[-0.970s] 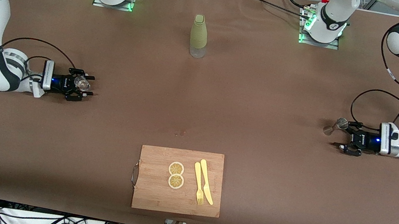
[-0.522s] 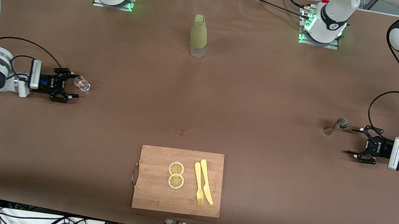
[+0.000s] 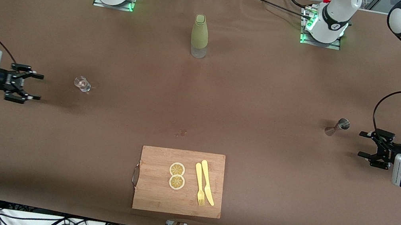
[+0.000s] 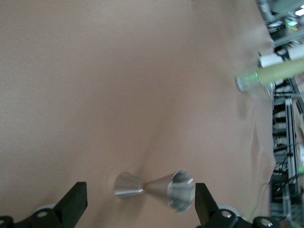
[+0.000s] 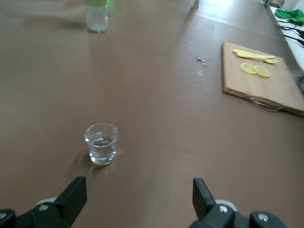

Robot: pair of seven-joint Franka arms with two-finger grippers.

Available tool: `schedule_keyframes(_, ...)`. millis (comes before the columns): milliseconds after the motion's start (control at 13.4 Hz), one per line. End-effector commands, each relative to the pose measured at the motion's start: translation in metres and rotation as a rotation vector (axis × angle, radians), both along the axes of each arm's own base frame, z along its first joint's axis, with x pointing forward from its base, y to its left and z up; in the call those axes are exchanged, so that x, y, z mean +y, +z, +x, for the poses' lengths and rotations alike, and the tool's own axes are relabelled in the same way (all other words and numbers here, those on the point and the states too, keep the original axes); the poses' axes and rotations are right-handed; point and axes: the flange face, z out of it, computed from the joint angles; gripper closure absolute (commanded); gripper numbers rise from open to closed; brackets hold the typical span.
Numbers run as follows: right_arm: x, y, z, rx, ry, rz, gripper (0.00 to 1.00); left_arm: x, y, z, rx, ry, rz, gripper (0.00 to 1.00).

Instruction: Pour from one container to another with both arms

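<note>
A small clear glass (image 3: 82, 83) with a little liquid stands on the brown table toward the right arm's end. My right gripper (image 3: 39, 87) is raised over the table beside it, open and empty, a hand's width away. In the right wrist view the glass (image 5: 101, 143) stands ahead of the spread black fingers (image 5: 71, 199). A metal jigger (image 3: 337, 126) stands toward the left arm's end. My left gripper (image 3: 360, 144) is open beside it and apart from it. In the left wrist view the jigger (image 4: 152, 187) lies just ahead of the open gripper (image 4: 137, 211).
A green bottle (image 3: 200, 36) with a clear base stands mid-table near the arm bases. A wooden cutting board (image 3: 154, 198) near the front edge carries two lemon slices (image 3: 177, 175) and a yellow fork and knife (image 3: 204, 187).
Both grippers have drawn back toward their own ends of the table. The right one has left the glass and the left one the jigger, and both objects stand free where they were.
</note>
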Motion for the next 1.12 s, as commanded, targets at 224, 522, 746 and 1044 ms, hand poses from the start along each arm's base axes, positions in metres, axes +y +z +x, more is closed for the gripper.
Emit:
schedule_keyframes(224, 0.058, 0.128, -0.008, 0.047, -0.150, -0.295, 0.01, -0.093, 0.100, 0.014, 0.185, 0.174, 0.358, 0.00)
schedule_keyframes(522, 0.094, 0.193, -0.017, 0.139, -0.369, -0.485, 0.01, -0.162, 0.164, 0.017, 0.131, 0.236, 0.563, 0.00)
schedule_keyframes(746, 0.107, 0.223, -0.022, 0.223, -0.583, -0.551, 0.01, -0.170, 0.185, 0.021, 0.037, 0.243, 0.601, 0.00)
schedule_keyframes(1044, 0.129, 0.248, -0.021, 0.309, -0.843, -0.588, 0.01, -0.173, 0.238, 0.020, -0.108, 0.289, 0.686, 0.00)
